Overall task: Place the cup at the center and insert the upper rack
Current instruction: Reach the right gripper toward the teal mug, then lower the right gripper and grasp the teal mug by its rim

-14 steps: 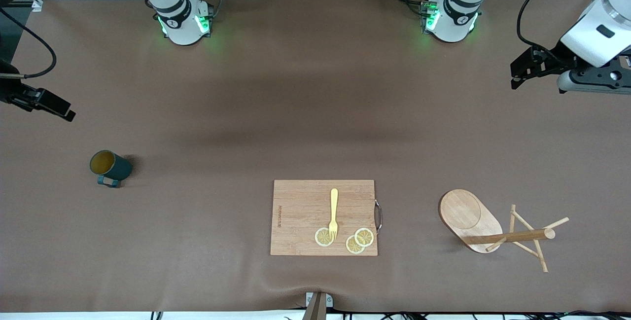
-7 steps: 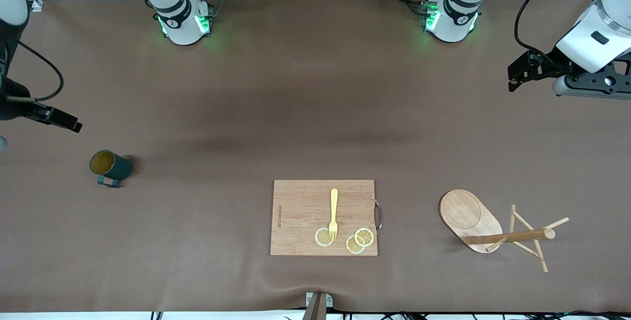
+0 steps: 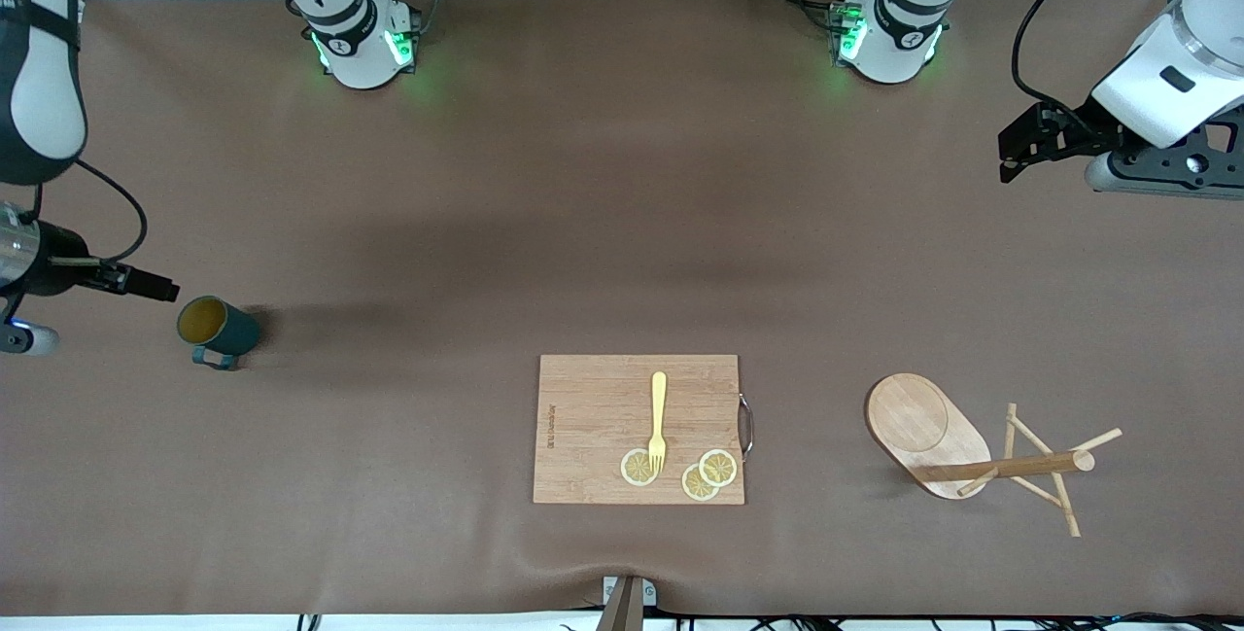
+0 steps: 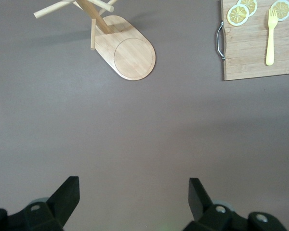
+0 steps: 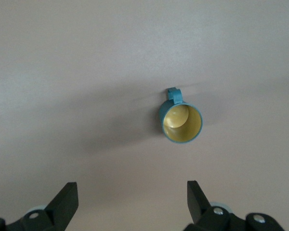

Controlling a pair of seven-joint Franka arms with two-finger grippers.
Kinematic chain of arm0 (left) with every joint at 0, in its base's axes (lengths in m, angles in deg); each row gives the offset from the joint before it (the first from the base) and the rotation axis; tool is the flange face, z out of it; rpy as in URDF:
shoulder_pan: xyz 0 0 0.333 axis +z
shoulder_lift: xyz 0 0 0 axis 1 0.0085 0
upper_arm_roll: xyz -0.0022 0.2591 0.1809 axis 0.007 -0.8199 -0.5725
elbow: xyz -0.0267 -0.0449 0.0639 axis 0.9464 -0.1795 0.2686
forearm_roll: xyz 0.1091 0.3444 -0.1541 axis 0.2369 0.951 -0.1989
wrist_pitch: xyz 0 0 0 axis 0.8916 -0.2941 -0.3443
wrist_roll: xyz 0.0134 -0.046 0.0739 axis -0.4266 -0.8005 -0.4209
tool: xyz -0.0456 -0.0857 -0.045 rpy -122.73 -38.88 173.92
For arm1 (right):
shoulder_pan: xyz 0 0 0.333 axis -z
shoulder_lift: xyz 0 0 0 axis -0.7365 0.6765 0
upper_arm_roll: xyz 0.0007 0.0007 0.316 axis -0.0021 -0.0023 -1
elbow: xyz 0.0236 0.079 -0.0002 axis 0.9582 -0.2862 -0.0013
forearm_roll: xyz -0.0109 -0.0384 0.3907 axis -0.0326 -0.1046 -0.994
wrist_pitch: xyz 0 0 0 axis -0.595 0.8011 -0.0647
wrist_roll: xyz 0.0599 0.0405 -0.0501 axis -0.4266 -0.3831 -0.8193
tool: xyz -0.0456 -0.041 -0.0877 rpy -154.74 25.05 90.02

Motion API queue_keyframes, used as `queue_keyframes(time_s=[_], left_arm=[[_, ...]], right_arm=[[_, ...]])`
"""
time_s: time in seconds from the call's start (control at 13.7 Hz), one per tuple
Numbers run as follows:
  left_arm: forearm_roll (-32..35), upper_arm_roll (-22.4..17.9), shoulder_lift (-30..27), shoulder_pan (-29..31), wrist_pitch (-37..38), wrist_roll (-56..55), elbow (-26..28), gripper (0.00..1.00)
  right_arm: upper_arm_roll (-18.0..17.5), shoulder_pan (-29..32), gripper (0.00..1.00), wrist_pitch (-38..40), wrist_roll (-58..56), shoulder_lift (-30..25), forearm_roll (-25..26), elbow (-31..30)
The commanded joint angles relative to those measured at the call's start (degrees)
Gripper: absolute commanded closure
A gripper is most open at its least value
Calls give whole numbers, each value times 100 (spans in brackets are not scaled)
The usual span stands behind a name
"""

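Right gripper [image 3: 160, 289], jaws wide, empty, coming down toward upright cup [image 3: 216, 328] but still high above it, at right arm's end of tabletop [image 3: 622, 223]; grasp likely next. Left gripper [image 3: 1011, 147] wide, well apart from toppled rack [image 3: 972, 446].

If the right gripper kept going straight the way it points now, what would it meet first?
Probably the cup: it stands ahead of the open right gripper, roughly in line, with only air between. Depth is unclear, so it might pass just beside the rim.
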State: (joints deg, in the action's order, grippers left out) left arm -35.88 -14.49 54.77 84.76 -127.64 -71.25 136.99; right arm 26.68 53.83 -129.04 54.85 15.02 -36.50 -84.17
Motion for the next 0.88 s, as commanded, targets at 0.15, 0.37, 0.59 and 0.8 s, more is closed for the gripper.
queue_keyframes(time_s=[0.15,0.37,0.59,0.8], left_arm=[[-95,11,48,53,0,-69,-45,0],[-104,11,57,53,-9,-69,-45,0],[-95,11,57,53,-9,-69,-45,0],[-86,2,83,62,-9,-69,-45,0]], right_arm=[[-48,99,0,-642,-70,299,53,-418],[-48,221,0,-704,-122,493,80,-558],[-48,275,0,-1071,-184,590,211,-882],[-48,275,0,-1520,-184,739,211,-1129]])
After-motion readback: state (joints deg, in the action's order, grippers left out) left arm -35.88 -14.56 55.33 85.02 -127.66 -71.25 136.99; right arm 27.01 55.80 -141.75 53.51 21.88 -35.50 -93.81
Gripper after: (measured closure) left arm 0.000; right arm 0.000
